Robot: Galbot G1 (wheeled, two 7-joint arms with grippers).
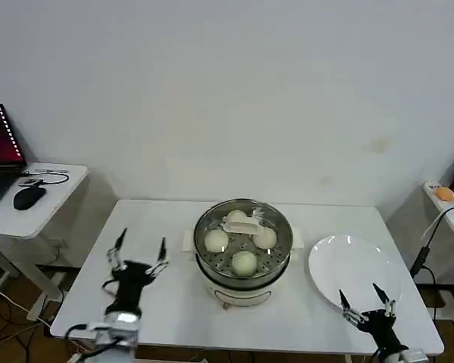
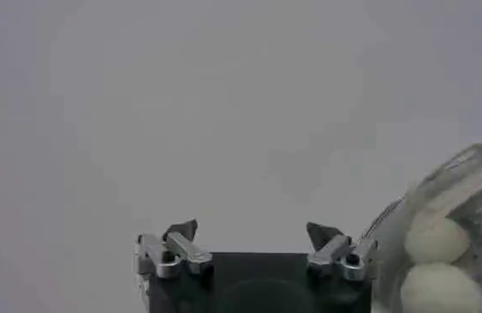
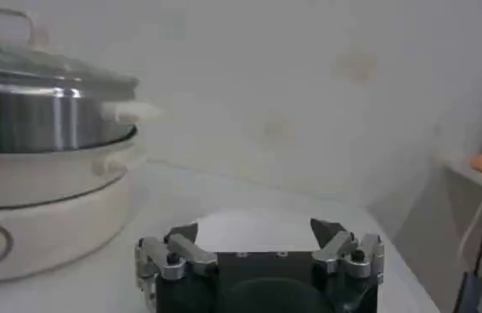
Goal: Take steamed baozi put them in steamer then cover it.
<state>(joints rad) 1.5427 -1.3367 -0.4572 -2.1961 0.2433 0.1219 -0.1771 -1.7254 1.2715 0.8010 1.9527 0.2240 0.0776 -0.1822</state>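
Lid (image 1: 243, 224) sits on the steamer (image 1: 242, 261) over the buns (image 1: 244, 262), left gripper (image 1: 140, 254) and right gripper (image 1: 363, 301) spread wide either side.

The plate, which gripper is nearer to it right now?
Right. The right gripper hovers open at the plate's near edge. The left gripper is open across the table, on the steamer's far side from the plate.
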